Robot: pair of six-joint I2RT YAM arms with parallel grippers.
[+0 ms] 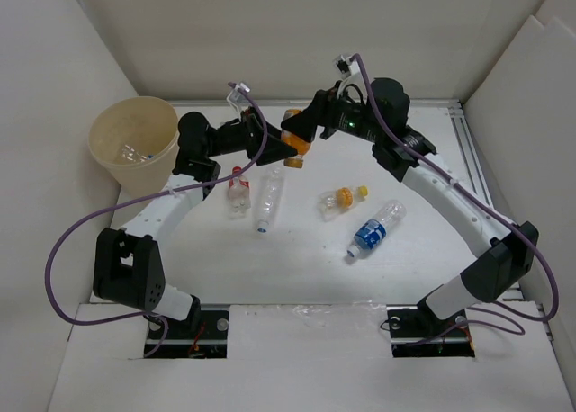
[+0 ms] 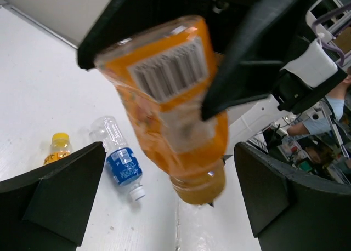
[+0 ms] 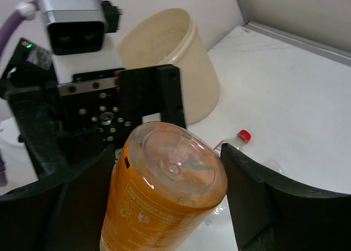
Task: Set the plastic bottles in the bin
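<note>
We see the right gripper (image 3: 168,152) clamped on the orange bottle (image 1: 296,149), holding it off the table (image 1: 297,277) at the far middle, its neck end pointing down toward the table. The left gripper's jaws stand wide on either side of the bottle without touching it. The bin (image 1: 112,160) stands at the far left. On the table lie the red-capped bottle (image 1: 238,189), the clear bottle (image 1: 268,201), the yellow-capped bottle (image 1: 340,201) and, nearer on the right, the blue-labelled bottle (image 1: 373,230).
</note>
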